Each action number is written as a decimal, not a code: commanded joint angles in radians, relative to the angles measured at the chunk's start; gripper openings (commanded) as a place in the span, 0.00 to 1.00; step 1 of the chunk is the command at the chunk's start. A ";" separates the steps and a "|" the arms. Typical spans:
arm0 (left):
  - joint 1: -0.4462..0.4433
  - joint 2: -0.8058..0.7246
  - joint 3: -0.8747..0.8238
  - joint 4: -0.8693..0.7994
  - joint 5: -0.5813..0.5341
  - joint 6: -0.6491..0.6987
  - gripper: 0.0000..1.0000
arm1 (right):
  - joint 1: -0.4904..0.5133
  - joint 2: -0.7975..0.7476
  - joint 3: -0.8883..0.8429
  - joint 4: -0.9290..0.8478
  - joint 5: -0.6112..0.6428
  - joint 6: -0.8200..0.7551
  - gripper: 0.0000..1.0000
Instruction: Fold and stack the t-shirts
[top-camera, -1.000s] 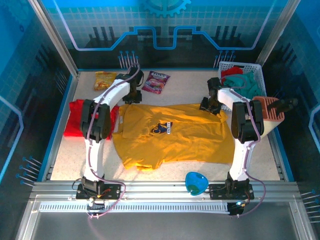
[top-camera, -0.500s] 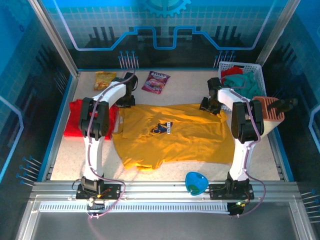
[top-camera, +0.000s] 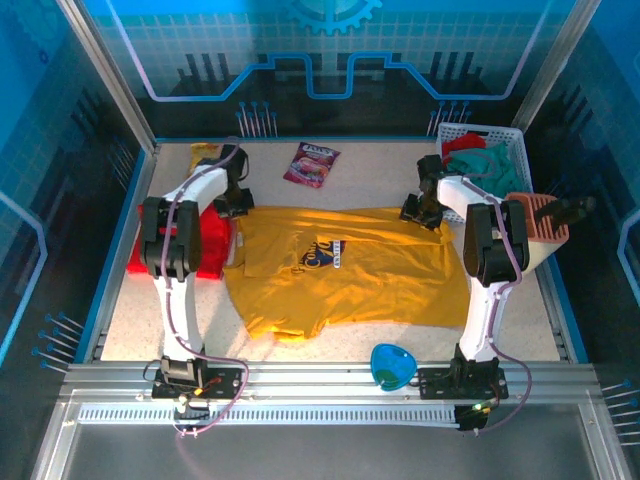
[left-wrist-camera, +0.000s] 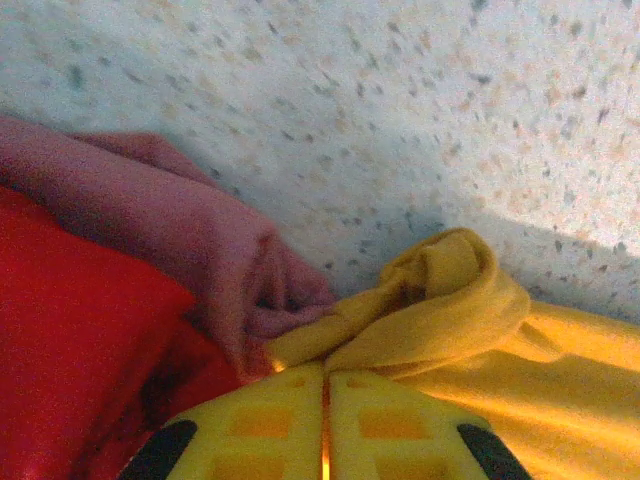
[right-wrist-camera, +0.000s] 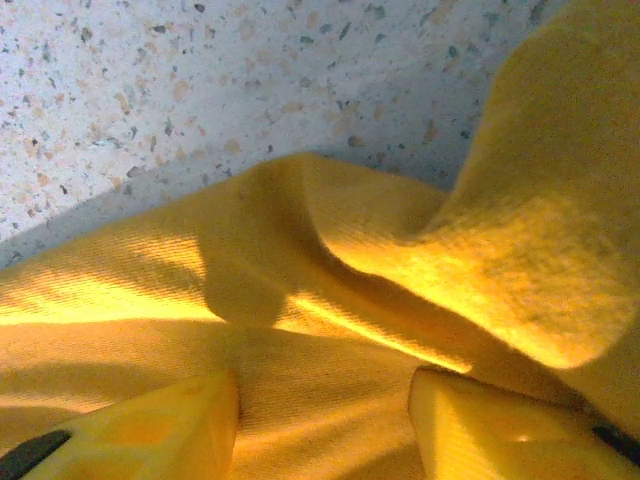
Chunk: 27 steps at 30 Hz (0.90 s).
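The mustard-yellow t-shirt (top-camera: 350, 275) lies spread across the middle of the table, dark chest print up. The red t-shirt (top-camera: 215, 245) lies folded at its left. My left gripper (top-camera: 240, 205) sits at the yellow shirt's far left corner, beside the red one. In the left wrist view its jaws (left-wrist-camera: 327, 372) are shut on a bunched fold of the yellow t-shirt (left-wrist-camera: 440, 300), right against the red t-shirt (left-wrist-camera: 90, 340). My right gripper (top-camera: 418, 212) rests on the far right corner. Its jaws (right-wrist-camera: 320, 390) stand open with the yellow t-shirt (right-wrist-camera: 300, 270) lying flat between them.
A white basket (top-camera: 520, 150) with red and teal clothes stands at the back right, a salmon-coloured rack (top-camera: 540, 225) just in front of it. A purple snack packet (top-camera: 312, 163) and a yellow one (top-camera: 205, 152) lie at the back. A blue dish (top-camera: 393, 366) sits near the front edge.
My left gripper has moved left along the yellow shirt's far edge toward the red shirt and closed on the yellow cloth. The right arm has not moved.
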 joint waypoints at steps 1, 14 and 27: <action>0.037 -0.040 0.015 -0.011 0.023 -0.007 0.27 | -0.022 0.019 -0.038 -0.035 -0.002 0.008 0.51; -0.038 -0.143 -0.021 -0.009 0.077 -0.037 0.39 | 0.008 -0.099 -0.016 -0.011 -0.049 -0.036 0.63; -0.218 -0.055 -0.035 0.011 0.095 -0.104 0.39 | 0.050 -0.155 -0.107 -0.019 0.009 -0.048 0.64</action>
